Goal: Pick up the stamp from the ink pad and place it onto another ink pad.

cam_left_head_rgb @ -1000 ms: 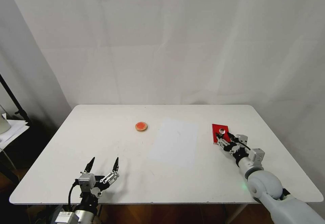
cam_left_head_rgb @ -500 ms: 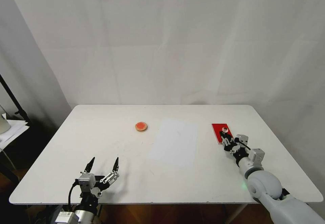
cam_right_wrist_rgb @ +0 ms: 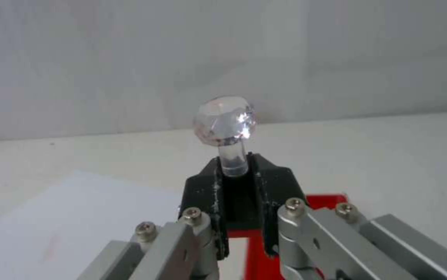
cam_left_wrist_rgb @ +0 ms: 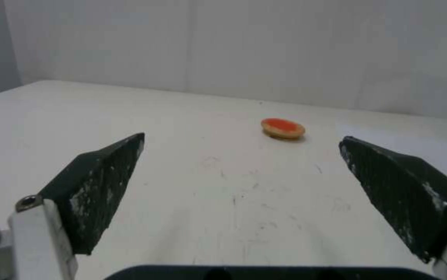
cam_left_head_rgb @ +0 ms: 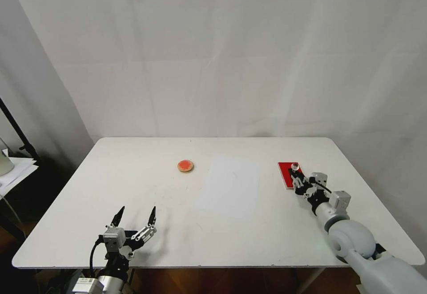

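The stamp (cam_left_head_rgb: 294, 166) has a clear round knob (cam_right_wrist_rgb: 225, 121) on a clear stem. My right gripper (cam_left_head_rgb: 296, 176) is shut on that stem (cam_right_wrist_rgb: 232, 161), over the right part of the flat red ink pad (cam_left_head_rgb: 284, 172). The pad's red surface (cam_right_wrist_rgb: 327, 201) shows just beneath the fingers. I cannot tell whether the stamp still touches the pad. The other ink pad (cam_left_head_rgb: 185, 165), a small round tan-rimmed disc with an orange-red centre (cam_left_wrist_rgb: 283, 128), lies left of the table's middle. My left gripper (cam_left_head_rgb: 135, 214) rests open near the front left edge, pointing toward the disc.
A white sheet of paper (cam_left_head_rgb: 229, 186) lies flat between the two pads. The white table (cam_left_head_rgb: 133, 160) stands against a white backdrop. A dark stand and some papers (cam_left_head_rgb: 13, 165) are off the table's left side.
The right gripper's fingers went from open around the stamp to shut on its stem, and the hand shifted slightly right and farther back. The left arm has not moved.
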### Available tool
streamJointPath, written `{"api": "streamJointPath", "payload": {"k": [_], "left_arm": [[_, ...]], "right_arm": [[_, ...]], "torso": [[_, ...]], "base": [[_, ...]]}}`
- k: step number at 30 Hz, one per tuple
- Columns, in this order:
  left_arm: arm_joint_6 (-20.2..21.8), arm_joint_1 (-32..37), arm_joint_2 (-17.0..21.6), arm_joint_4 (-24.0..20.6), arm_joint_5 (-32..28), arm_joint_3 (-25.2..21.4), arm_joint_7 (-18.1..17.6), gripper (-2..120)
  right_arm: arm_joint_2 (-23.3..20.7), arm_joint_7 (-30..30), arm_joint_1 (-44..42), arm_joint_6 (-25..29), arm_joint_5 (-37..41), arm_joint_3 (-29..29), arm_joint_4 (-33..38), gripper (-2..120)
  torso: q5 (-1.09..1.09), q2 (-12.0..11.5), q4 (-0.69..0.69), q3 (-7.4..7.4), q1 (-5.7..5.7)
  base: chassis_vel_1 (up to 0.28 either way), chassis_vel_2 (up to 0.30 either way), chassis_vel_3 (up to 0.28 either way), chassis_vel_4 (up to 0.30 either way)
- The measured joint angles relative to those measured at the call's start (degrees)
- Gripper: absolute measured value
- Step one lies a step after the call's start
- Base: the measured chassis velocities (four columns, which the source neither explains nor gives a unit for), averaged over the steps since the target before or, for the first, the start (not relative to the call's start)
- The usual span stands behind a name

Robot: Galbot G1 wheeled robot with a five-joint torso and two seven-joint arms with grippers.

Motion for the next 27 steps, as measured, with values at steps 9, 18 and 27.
{"api": "streamJointPath", "payload": {"k": [9,18,27], "left_arm": [[0.00,-0.01,0.00,0.00,0.00,0.00,0.00,100],[0.00,-0.01,0.00,0.00,0.00,0.00,0.00,100],[0.00,0.00,0.00,0.00,0.00,0.00,0.00,100]], "right_arm": [[-1.00,-1.95,17.24,-1.79,7.93,-18.67,-0.92,11],[3.52,-2.46,26.65,-3.20,9.28,-32.17,-6.54,11],[4.22,-1.81,26.03,-3.21,9.25,-34.34,-8.52,11]], "torso": [[0.00,0.00,0.03,0.01,0.01],[-0.02,0.00,0.02,0.00,0.01],[-0.01,0.00,0.00,0.00,0.00]], "base": [[0.000,0.000,0.000,0.000],[0.000,0.000,0.000,0.000],[0.000,0.000,0.000,0.000]]}}
